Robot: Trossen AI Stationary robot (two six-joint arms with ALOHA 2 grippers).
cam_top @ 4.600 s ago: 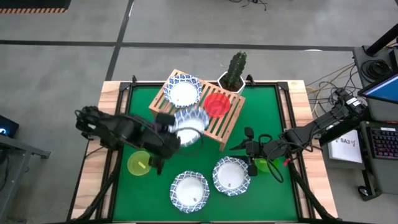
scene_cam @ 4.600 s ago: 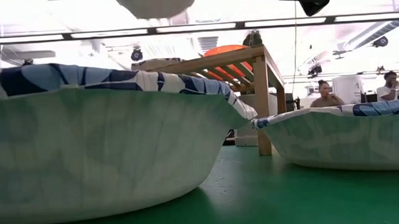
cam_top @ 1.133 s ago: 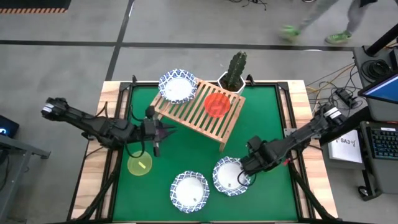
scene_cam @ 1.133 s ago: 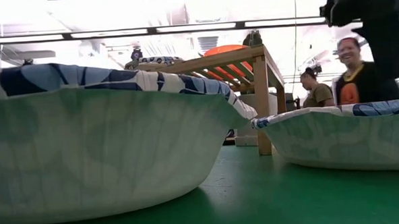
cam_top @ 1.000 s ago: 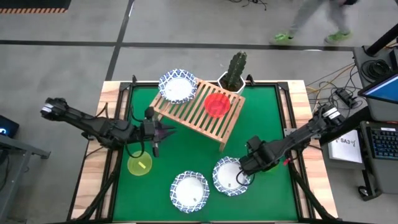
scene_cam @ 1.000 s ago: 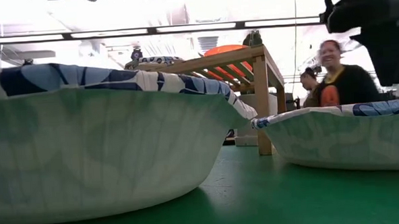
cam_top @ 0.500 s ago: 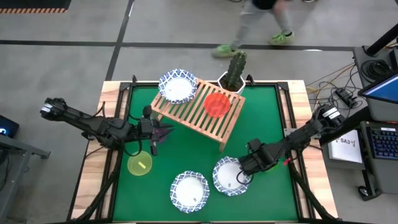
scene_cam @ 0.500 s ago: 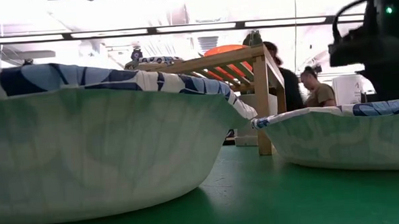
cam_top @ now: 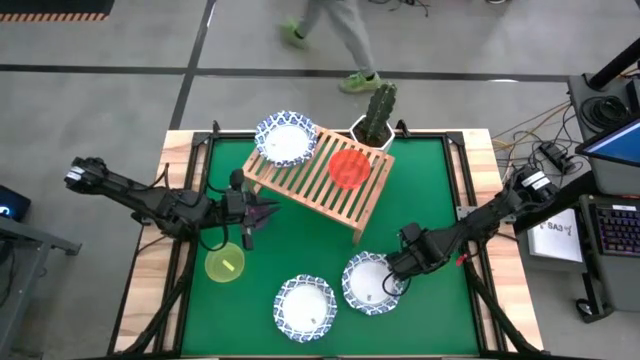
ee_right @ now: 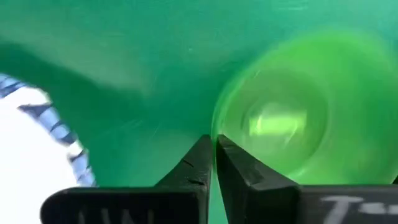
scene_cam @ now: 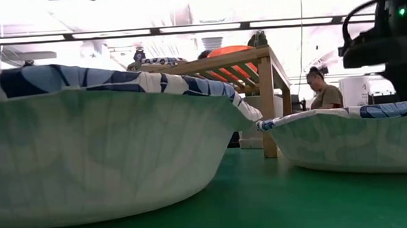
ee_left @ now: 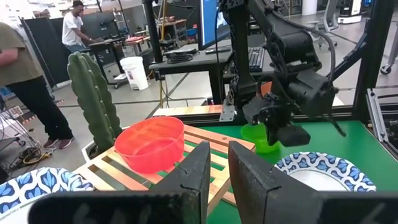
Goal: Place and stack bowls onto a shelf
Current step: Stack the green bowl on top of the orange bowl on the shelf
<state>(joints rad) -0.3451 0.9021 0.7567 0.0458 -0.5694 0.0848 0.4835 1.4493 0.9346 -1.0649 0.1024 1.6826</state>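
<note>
The wooden shelf [cam_top: 322, 188] carries a white blue-rimmed bowl [cam_top: 286, 140] at its far left corner and a red bowl [cam_top: 349, 168]. Two more white bowls [cam_top: 305, 308] [cam_top: 370, 283] and a yellow-green bowl [cam_top: 224, 264] sit on the green mat. My right gripper [ee_right: 214, 149] is low, just right of the right-hand white bowl, shut on a green bowl [ee_right: 280, 124] that its arm hides in the high view. My left gripper [ee_left: 219, 171] hovers left of the shelf, its fingers a narrow gap apart with nothing between them. My right gripper pinches the green bowl's rim [ee_right: 215, 132] on the side toward the white bowl, with one finger [ee_right: 235, 163] over the bowl's hollow and the other outside it. The fingers come from above, slanting down. Whether the bowl is off the mat I cannot tell.
A cactus in a white pot [cam_top: 376, 116] stands at the far edge behind the shelf. A person walks past beyond the far edge [cam_top: 335, 35], and another stands in the room behind [scene_cam: 323, 88]. Bare mat lies between the shelf and the near bowls.
My right gripper has come down beside the right-hand white bowl. A person has walked leftward along the floor beyond the far edge.
</note>
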